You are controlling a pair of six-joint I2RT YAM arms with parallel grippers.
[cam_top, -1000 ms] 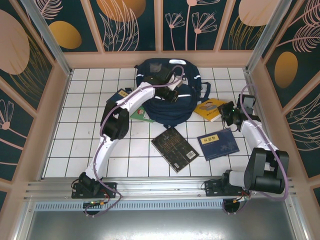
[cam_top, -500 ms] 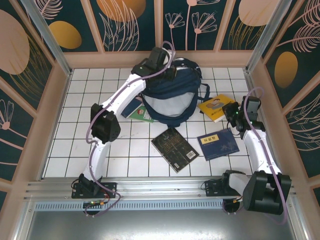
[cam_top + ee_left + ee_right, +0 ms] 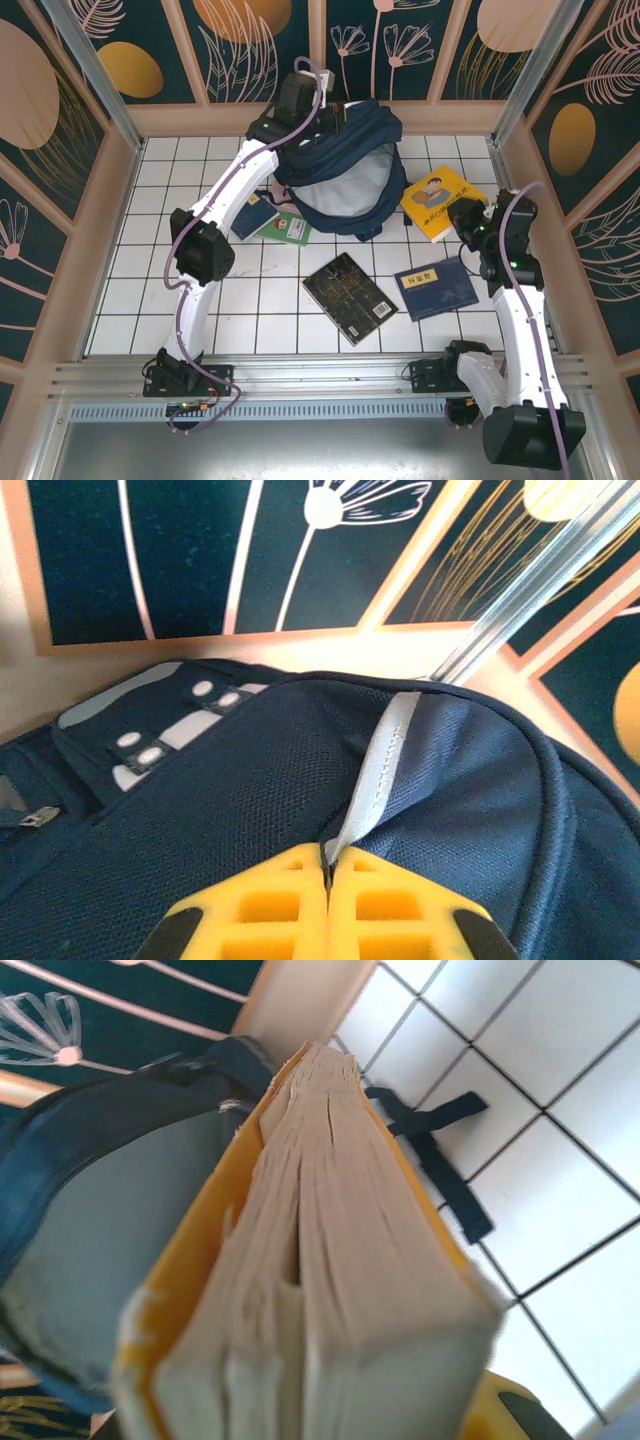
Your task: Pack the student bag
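Packing at an early stage. The student bag [image 3: 343, 165] stands at the far middle of the tiled table [image 3: 130, 300], close to the back wall. It is raised at its top so that its mouth gapes toward the near right, and the visible part of its pale lining [image 3: 345, 195] is bare. By this showing no book is judged packed yet.

Four books lie flat on the tiles, all outside the bag:
- a black book [image 3: 350, 298] and a blue book [image 3: 436, 288] in the near middle
- a green book [image 3: 290, 231] and a dark-blue book [image 3: 254, 214] just beside the bag's left edge

A yellow book [image 3: 436, 198] is clamped in the right gripper [image 3: 470, 222]. It is off the tiles just right of the bag, and the right wrist view has its page edge [image 3: 330, 1250] facing the camera, with the opening off to the left. It is the first item due for insertion.

The left gripper [image 3: 327, 865] has its jaws pressed together on the grey strip [image 3: 385, 745] at the bag's top, which holds the mouth open.
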